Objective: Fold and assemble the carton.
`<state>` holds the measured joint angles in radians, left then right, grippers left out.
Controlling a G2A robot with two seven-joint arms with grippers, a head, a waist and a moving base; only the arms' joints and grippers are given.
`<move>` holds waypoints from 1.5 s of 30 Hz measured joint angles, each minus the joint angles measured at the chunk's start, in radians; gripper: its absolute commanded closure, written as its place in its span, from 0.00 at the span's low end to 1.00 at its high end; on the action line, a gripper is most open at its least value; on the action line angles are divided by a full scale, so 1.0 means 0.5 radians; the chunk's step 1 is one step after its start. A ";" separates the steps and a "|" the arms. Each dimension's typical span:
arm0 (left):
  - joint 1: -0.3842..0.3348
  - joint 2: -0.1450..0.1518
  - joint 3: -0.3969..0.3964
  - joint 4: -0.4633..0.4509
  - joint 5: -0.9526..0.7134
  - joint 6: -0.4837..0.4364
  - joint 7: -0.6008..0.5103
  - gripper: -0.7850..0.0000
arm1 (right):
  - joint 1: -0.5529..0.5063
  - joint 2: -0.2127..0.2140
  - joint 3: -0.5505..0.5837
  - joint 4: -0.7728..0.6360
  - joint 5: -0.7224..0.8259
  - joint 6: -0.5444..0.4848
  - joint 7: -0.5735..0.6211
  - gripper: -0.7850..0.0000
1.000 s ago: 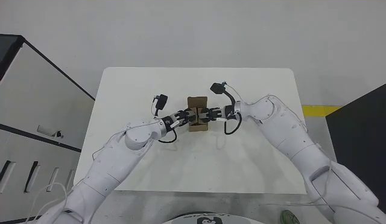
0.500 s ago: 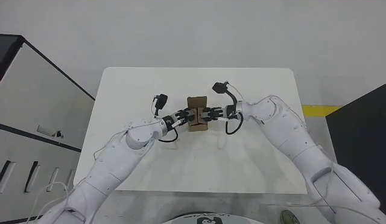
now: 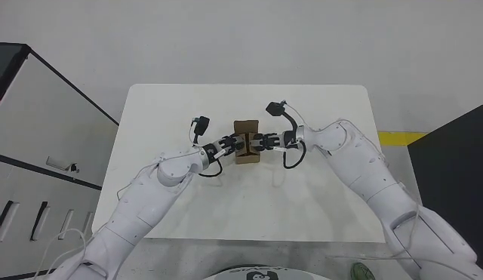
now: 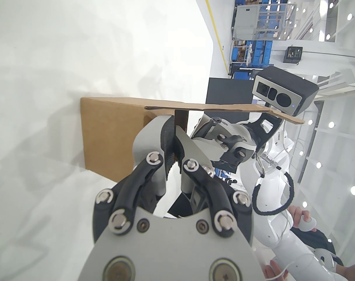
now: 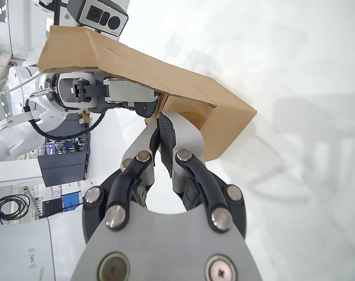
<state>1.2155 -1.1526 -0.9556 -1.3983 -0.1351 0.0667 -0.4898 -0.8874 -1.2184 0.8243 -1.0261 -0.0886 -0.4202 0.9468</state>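
Now both my hands are shut tight on the carton [image 3: 245,142], which sits mid-counter [image 3: 317,204]. My left hand [image 4: 174,138] pinches one side wall's edge and my right hand [image 5: 161,124] the opposite one. I judge I should pull evenly, keeping the walls square without crushing the board. From above, its long axis runs away from me, with a flap [image 3: 246,124] at the far end.
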 measured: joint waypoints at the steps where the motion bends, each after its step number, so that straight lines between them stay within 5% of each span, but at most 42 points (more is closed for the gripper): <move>1: 0.000 -0.001 0.000 0.006 0.003 0.000 -0.003 1.00 | 0.002 -0.002 -0.006 0.002 -0.010 0.016 0.003 1.00; 28: 0.046 -0.018 -0.083 -0.028 -0.001 -0.049 -0.021 1.00 | 0.010 -0.010 0.007 0.014 -0.005 0.039 0.011 1.00; 30: 0.074 -0.013 -0.120 -0.066 -0.049 -0.108 -0.040 0.81 | -0.008 0.003 0.045 0.000 0.036 -0.011 0.022 1.00; 32: 0.116 0.000 -0.175 -0.126 -0.074 -0.187 -0.083 0.48 | -0.045 0.029 0.116 -0.019 0.115 -0.117 0.067 1.00; 33: 0.137 0.008 -0.201 -0.157 -0.076 -0.217 -0.104 0.18 | -0.066 0.043 0.152 -0.028 0.154 -0.169 0.096 1.00; 34: 0.167 0.018 -0.234 -0.206 -0.074 -0.258 -0.137 0.00 | -0.096 0.064 0.204 -0.044 0.208 -0.238 0.146 0.62; 35: 0.190 0.026 -0.258 -0.248 -0.068 -0.288 -0.169 0.00 | -0.121 0.081 0.243 -0.064 0.252 -0.292 0.195 0.00; 45: 0.220 0.035 -0.284 -0.308 -0.042 -0.317 -0.206 0.00 | -0.183 0.105 0.321 -0.110 0.394 -0.403 0.278 0.00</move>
<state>1.3254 -1.1349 -1.0975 -1.5520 -0.1563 -0.0918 -0.5927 -0.9791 -1.1659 0.9846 -1.0812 0.1083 -0.6215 1.0856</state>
